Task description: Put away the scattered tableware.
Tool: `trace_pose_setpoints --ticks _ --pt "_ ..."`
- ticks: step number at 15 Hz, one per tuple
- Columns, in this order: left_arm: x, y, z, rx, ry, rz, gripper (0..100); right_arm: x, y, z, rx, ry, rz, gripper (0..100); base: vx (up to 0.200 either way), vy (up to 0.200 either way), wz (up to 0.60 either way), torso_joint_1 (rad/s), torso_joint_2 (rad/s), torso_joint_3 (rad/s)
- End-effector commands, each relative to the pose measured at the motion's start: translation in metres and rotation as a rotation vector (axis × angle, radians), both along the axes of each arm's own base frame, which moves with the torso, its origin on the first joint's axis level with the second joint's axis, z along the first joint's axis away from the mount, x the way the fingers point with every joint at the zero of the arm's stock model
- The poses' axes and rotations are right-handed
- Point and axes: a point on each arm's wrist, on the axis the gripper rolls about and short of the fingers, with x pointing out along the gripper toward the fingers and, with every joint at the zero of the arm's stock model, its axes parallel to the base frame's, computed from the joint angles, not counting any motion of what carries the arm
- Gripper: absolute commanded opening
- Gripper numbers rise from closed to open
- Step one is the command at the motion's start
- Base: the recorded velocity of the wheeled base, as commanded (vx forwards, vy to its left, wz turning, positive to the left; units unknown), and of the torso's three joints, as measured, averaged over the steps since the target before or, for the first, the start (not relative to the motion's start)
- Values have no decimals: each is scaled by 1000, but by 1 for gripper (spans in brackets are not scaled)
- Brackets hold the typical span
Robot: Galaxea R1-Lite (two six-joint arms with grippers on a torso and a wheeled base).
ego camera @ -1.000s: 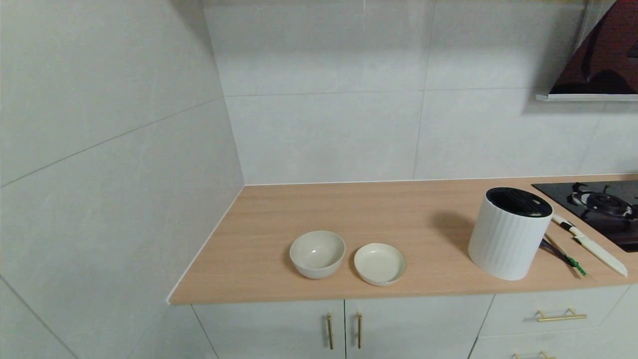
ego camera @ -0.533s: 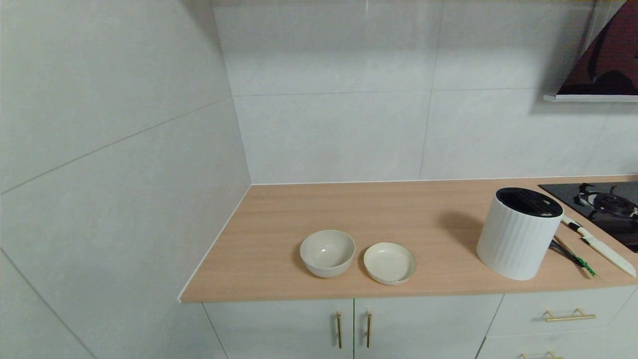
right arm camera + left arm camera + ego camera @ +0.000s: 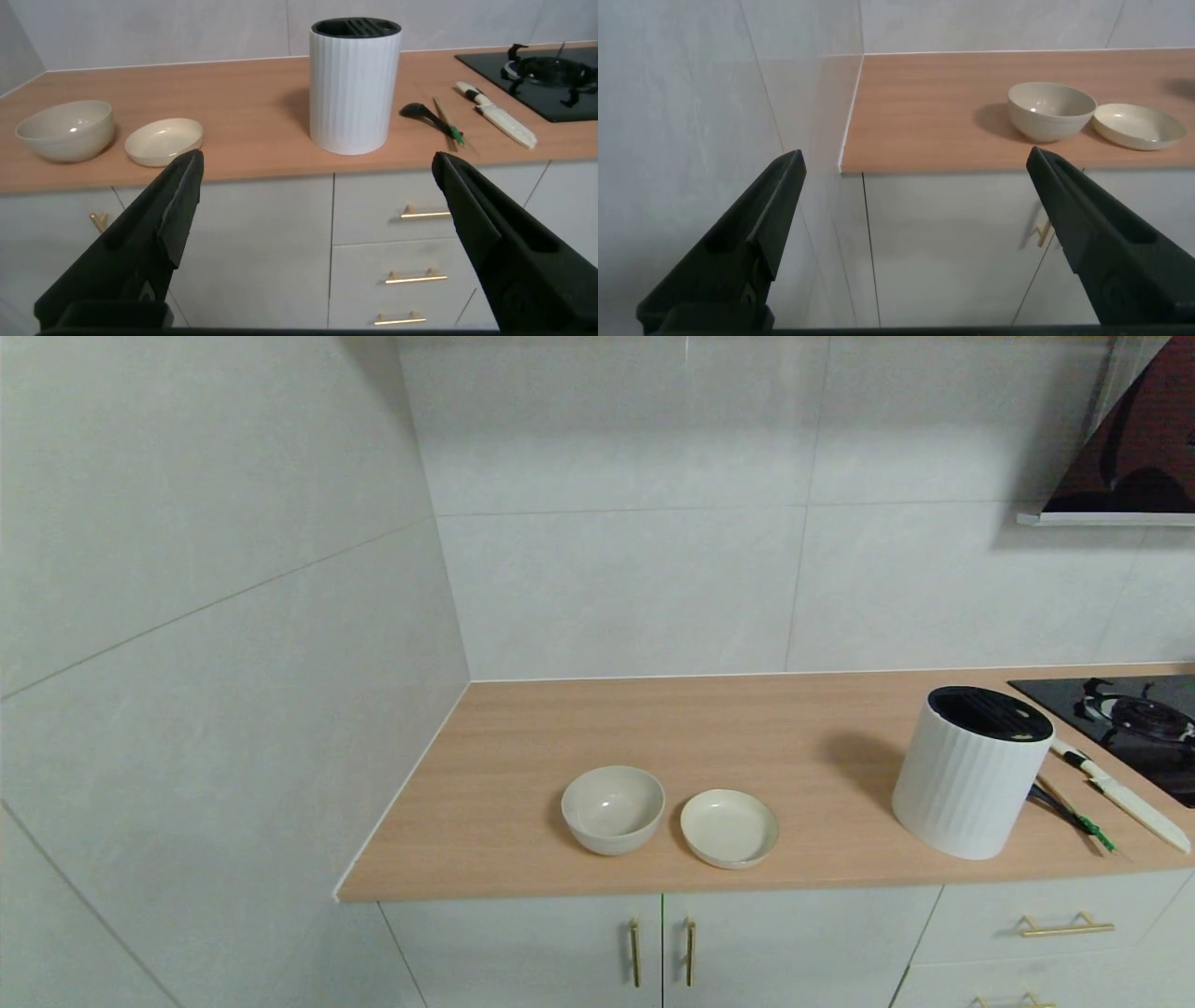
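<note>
A white ribbed holder with a black slotted top stands upright on the surface. Well to its left sit a bowl and, just beside it, a shallow dish, insides bare. Right of the holder lie a knife and a dark utensil, partly hidden behind it. The left end effector and right end effector gape wide, gripping nothing, lower than the holder.
</note>
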Motion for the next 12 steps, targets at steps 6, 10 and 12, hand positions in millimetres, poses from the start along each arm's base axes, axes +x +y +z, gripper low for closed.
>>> trace_pose_setpoints --ticks 6,10,12 --pt "0 0 0 -1 0 1 100 0 0 0 0 1 0 100 0 0 0 0 0 0" --pt "0 0 0 -1 0 1 100 0 0 0 0 1 0 100 0 0 0 -110 232 123" --pt "0 0 0 -1 0 1 100 0 0 0 0 1 0 100 0 0 0 -158 354 185"
